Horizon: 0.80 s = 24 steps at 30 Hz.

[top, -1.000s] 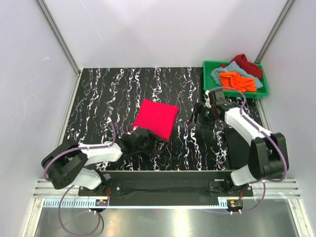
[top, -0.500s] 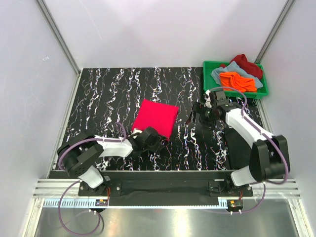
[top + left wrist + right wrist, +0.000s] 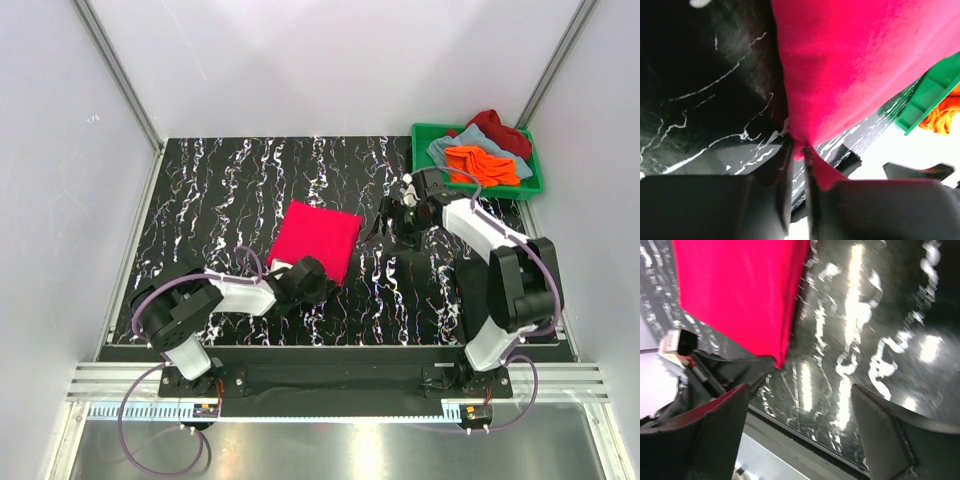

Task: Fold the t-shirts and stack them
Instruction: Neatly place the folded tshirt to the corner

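listing one folded pinkish-red t-shirt (image 3: 315, 237), flat on the table (image 3: 220, 200): soft, light, limp by my judgement, so my left gripper (image 3: 799, 150) pinched its near edge while my right gripper (image 3: 797, 400) hung spread and empty beside it.

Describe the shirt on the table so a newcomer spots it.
On the black marbled table, look near the middle, away from the green crate at the far right corner. The pinkish-red t-shirt lies folded flat and square; the other shirts sit bunched in the crate.
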### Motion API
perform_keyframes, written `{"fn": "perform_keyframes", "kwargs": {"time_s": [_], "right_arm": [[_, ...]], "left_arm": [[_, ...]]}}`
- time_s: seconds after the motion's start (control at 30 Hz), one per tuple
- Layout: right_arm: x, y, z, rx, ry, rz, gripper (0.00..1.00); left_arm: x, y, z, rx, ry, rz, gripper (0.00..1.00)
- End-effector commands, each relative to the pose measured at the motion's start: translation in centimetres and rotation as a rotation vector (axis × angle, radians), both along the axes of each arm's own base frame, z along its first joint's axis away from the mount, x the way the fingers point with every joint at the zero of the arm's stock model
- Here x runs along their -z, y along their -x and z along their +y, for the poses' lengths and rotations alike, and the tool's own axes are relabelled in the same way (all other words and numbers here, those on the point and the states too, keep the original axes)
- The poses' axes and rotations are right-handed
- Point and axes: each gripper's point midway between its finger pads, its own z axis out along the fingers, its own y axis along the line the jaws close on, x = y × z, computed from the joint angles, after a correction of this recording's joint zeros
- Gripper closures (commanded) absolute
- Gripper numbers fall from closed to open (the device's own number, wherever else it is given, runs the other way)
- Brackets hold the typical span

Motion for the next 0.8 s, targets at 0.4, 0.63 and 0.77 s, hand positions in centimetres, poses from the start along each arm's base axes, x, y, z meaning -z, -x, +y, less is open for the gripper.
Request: {"fn": "perform_keyframes", "kwargs": {"time_s": [0.4, 0.63, 0.77], "right_arm": [[0.8, -3.4, 5.0, -0.137, -0.267, 0.046, 0.04], [2.4, -4.6, 6.3, -0.012, -0.365, 0.126, 0.07], [3.4, -5.0, 6.8, 0.053, -0.4, 0.159, 0.09]], "left_arm": [[-4.8, -2.0, 1.1, 0.031, 0.095, -0.089, 1.0], [-6.5, -2.0, 1.3, 0.053, 0.126, -0.106, 1.0], [-7.5, -2.0, 1.1, 0.075, 0.137, -0.121, 1.0]]}}
